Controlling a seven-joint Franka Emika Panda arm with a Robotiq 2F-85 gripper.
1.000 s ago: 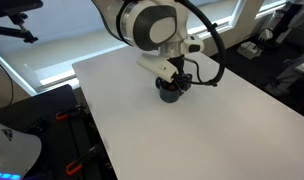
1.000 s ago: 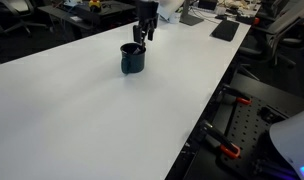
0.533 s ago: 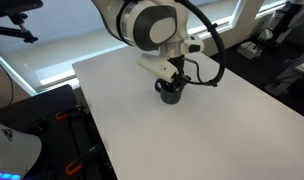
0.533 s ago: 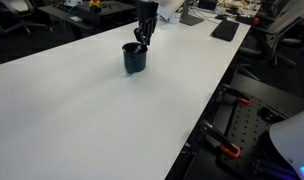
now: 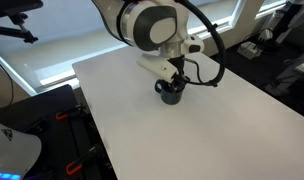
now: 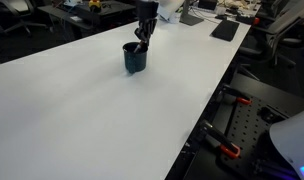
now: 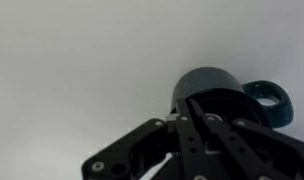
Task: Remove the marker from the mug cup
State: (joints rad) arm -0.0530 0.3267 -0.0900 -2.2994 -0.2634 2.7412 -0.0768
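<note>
The dark mug cup (image 5: 171,95) (image 6: 133,59) stands upright on the white table (image 5: 202,140) (image 6: 82,120). My gripper (image 5: 172,86) (image 6: 140,41) reaches down into its mouth from above. In the wrist view the black fingers (image 7: 207,125) lie pressed together and point into the mug cup (image 7: 205,80), whose handle (image 7: 268,101) sticks out to the right. The gripper (image 7: 190,102) is shut. The marker is hidden by the fingers and the mug wall, and I cannot tell whether it is held.
White tabletop stretches wide on all sides of the mug. A black rig with orange clamps (image 6: 230,120) (image 5: 64,118) sits off the table's edge. Desks with clutter (image 6: 227,28) lie beyond the far end.
The fingers have closed together inside the mug's mouth. The arm has stayed in place, and the mug has shifted and turned slightly.
</note>
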